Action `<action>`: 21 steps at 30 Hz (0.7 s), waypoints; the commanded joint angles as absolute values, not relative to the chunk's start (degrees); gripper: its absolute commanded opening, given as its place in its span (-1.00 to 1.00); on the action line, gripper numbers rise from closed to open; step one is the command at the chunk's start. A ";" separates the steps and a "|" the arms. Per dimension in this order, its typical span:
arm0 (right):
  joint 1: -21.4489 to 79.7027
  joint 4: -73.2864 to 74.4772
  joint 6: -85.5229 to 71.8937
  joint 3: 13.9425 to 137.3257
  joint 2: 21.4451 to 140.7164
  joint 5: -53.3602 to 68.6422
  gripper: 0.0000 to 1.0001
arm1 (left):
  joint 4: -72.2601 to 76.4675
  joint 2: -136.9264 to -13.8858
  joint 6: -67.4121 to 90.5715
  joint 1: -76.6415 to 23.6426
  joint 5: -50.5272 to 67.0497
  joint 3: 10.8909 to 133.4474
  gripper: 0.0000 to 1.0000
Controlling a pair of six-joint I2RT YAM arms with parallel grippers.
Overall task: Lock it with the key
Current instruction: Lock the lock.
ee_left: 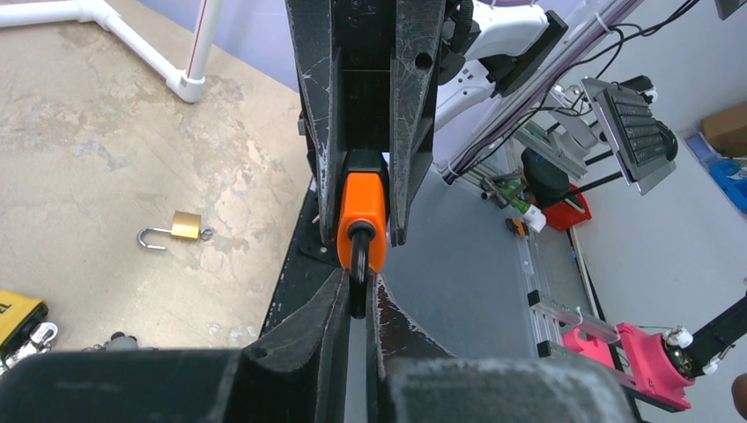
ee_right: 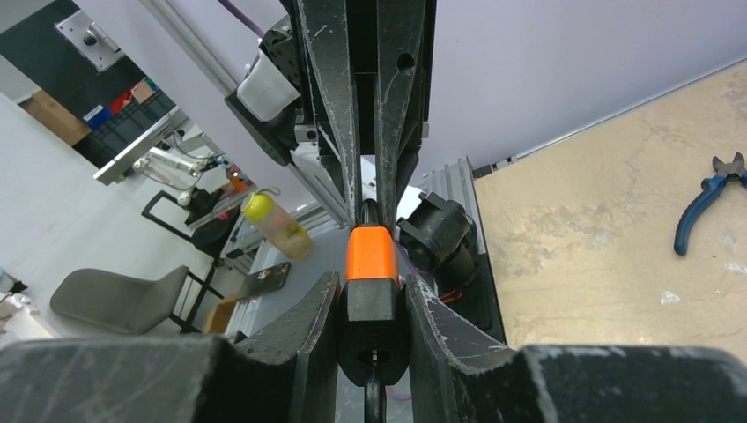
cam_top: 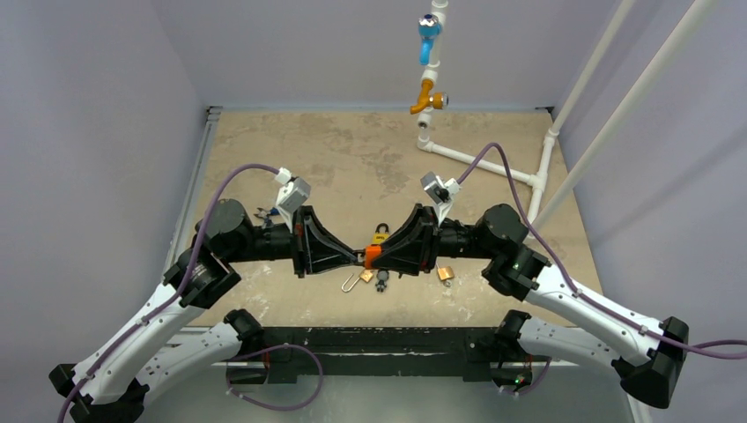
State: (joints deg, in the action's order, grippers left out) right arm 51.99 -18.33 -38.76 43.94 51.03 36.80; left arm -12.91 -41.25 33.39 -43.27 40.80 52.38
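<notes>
An orange padlock (cam_top: pixel 373 256) is held in the air between my two grippers, above the table's near middle. My left gripper (cam_top: pixel 359 257) is shut on its black shackle (ee_left: pixel 358 278); the left wrist view shows the orange body (ee_left: pixel 363 211) just past my fingertips. My right gripper (cam_top: pixel 382 257) comes from the opposite side. In the right wrist view its fingers (ee_right: pixel 321 308) are shut on the black key head (ee_right: pixel 373 339), which sits at the black bottom end of the orange body (ee_right: pixel 370 254). A black ring hangs from the key head.
On the table below lie an open brass padlock (cam_top: pixel 358 278), another brass padlock (cam_top: pixel 445 274), a yellow-and-black padlock (cam_top: pixel 380 233) and a bunch of keys (cam_top: pixel 381 282). Blue-handled pliers (cam_top: pixel 262 213) lie at the left. A white pipe frame with valves (cam_top: pixel 429 70) stands at the back right.
</notes>
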 commanded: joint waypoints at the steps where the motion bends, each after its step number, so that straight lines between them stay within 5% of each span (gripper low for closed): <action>1: 54.89 -23.44 -37.34 47.76 53.53 31.77 -1.00 | -9.89 -45.42 34.27 -45.63 40.72 52.91 -0.80; 7: 54.84 -22.59 -36.89 47.49 52.43 30.62 -1.00 | -10.45 -45.04 34.01 -45.62 40.00 52.83 -0.50; 9: 54.84 -22.41 -36.85 47.40 52.24 30.14 -1.00 | -10.50 -44.84 33.94 -45.66 39.47 52.82 -0.94; 15: 54.85 -21.54 -36.36 47.23 51.48 29.44 -0.95 | -11.20 -43.42 33.51 -45.64 38.03 52.52 -1.00; 21: 54.61 -17.22 -33.77 46.32 47.49 25.96 0.71 | -14.64 -41.10 32.01 -45.69 34.59 53.68 -1.00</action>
State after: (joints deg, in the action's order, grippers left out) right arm 54.22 -16.95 -36.84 44.56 50.81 31.48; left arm -14.96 -42.15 33.36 -45.10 38.24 52.53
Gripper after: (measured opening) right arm 0.683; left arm 0.049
